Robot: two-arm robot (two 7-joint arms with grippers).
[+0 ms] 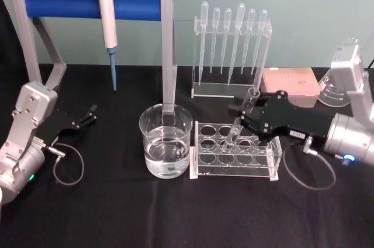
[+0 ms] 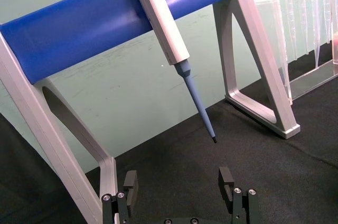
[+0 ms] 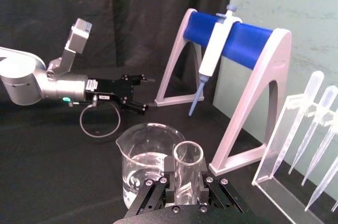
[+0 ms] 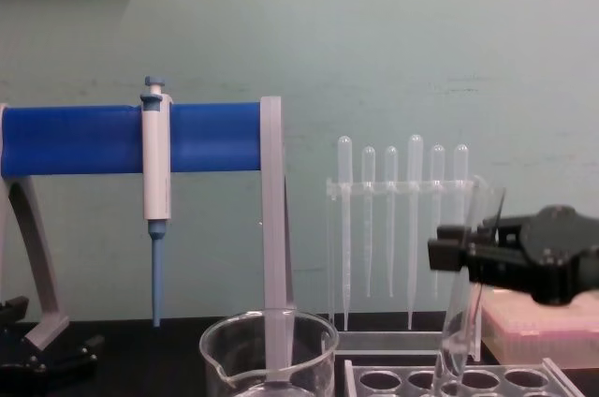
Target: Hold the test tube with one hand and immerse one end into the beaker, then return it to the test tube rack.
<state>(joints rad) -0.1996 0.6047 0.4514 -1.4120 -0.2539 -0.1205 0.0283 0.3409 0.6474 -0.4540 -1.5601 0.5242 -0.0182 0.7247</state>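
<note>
The long clear glass test tube (image 1: 236,132) sits right of centre in the head view. It is tilted, with its rounded end down at a hole in the clear acrylic rack (image 1: 274,165) and its open rim leaning up and back. My right black 2-fingered gripper (image 1: 245,119) reaches in from the right edge and is clamped on the tube's upper part; I judge that grip leaves the lower end free for dipping. The wide glass beaker (image 1: 166,143), part-filled with water, stands just left of the rack, so the transfer is short. Whether the tube is leaving or re-entering the rack I cannot tell. My left gripper (image 2: 178,182) rests at the left edge, fingers apart.
</note>
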